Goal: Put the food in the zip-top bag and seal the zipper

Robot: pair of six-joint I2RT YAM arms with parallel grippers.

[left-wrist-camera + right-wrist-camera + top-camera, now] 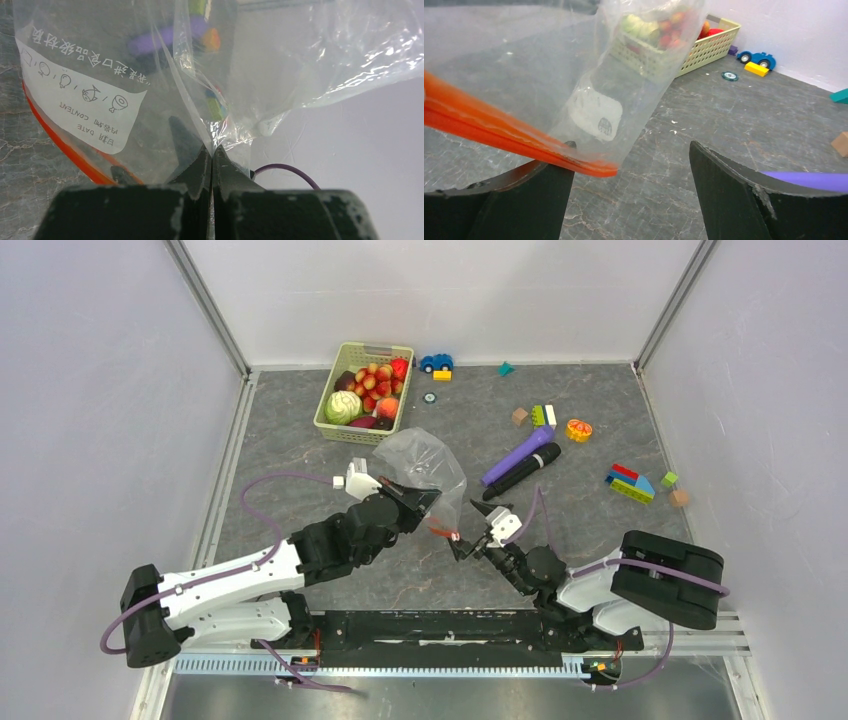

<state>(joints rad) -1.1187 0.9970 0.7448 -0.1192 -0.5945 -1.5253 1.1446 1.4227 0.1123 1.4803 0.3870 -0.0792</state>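
The clear zip-top bag hangs above the table centre, and my left gripper is shut on a fold of its plastic. The left fingers meet at the pinch, and the white label faces that camera. The orange-red zipper runs down toward my right gripper. That gripper is open. The zipper's end lies over its left finger, with nothing clamped. The food lies in the light-green basket at the back.
A purple and a black microphone-like toy lie right of the bag. Building blocks, an orange citrus slice, small cubes and a blue toy car are scattered at the right and back. White walls enclose the table.
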